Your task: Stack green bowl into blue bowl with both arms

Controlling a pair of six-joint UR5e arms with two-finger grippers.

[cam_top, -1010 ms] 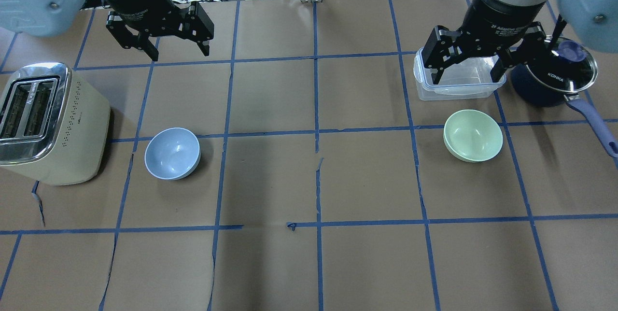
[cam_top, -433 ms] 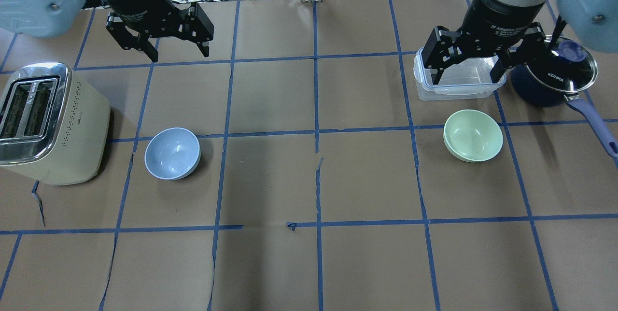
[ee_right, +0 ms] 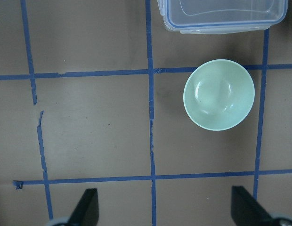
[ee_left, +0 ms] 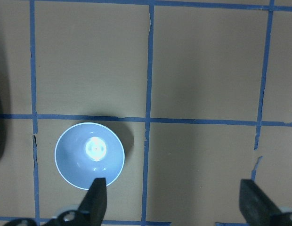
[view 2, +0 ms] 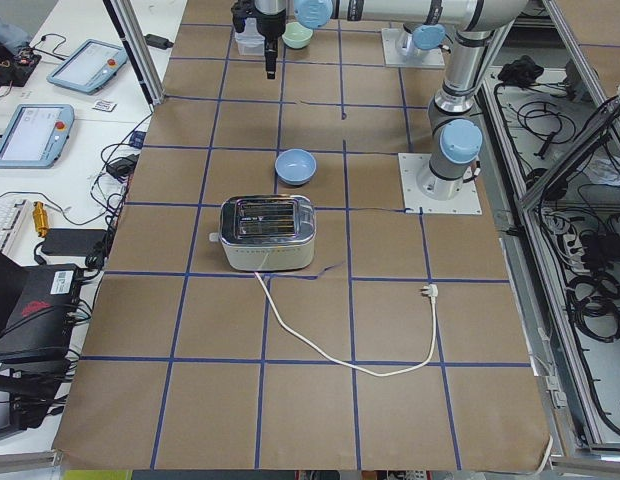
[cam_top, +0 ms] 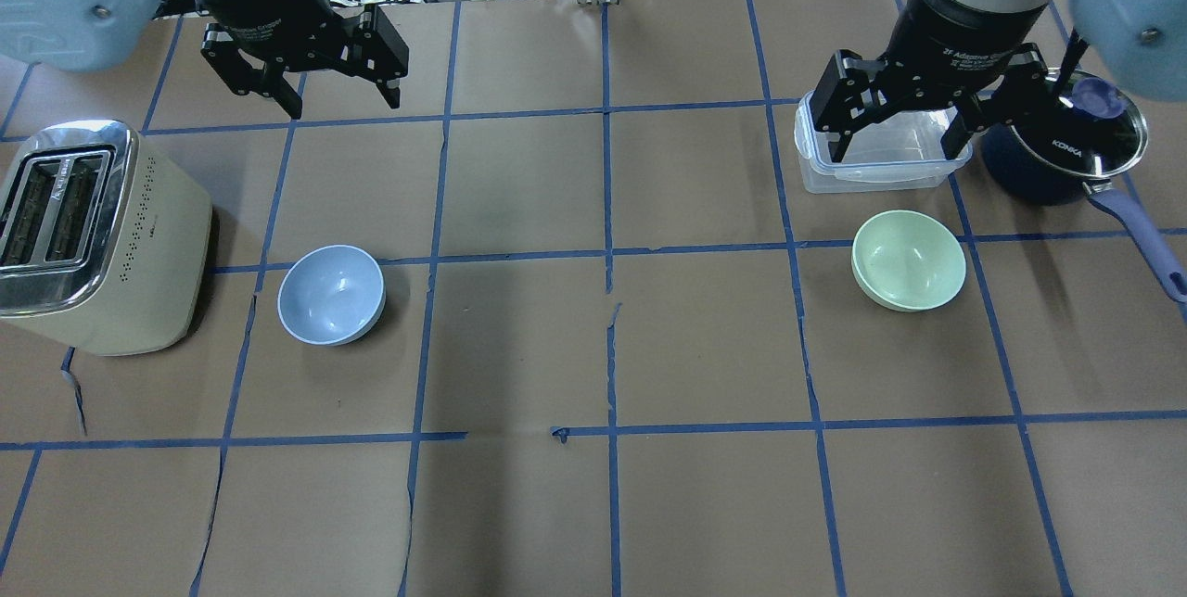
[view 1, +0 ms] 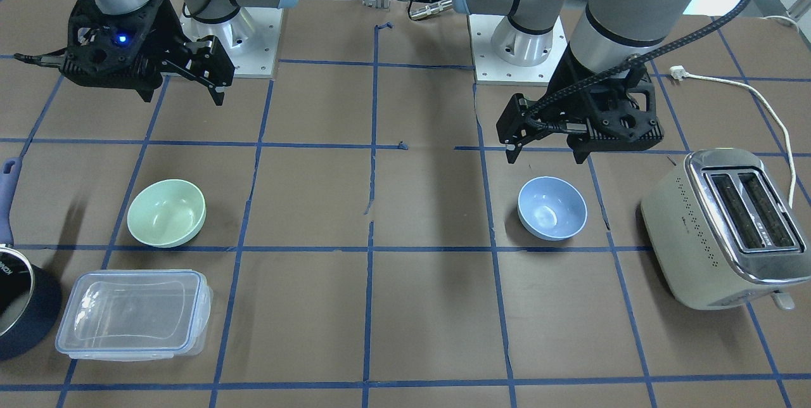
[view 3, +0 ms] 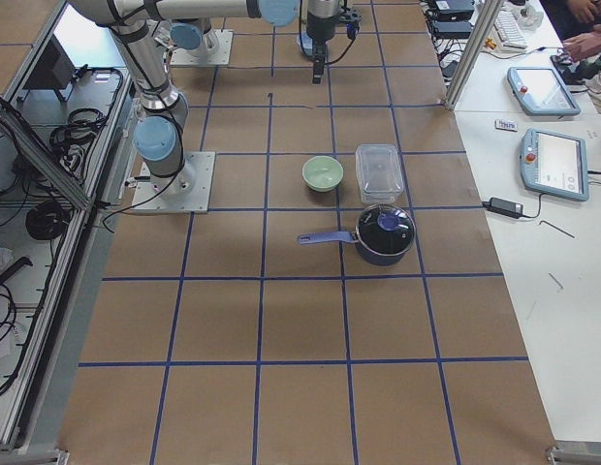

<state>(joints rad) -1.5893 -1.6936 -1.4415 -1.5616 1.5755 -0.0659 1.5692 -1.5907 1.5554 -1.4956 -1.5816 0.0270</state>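
The green bowl stands upright on the right side of the table, also in the front view and the right wrist view. The blue bowl stands upright on the left side next to the toaster, also in the front view and the left wrist view. My left gripper hangs open and empty high above the table, beyond the blue bowl. My right gripper hangs open and empty high up above the table. Both bowls are empty.
A cream toaster stands left of the blue bowl, its cord trailing off behind it. A clear plastic container and a dark navy pot with glass lid and long handle sit beyond and right of the green bowl.
The left gripper has not moved. The right gripper and both bowls have stayed where they were.
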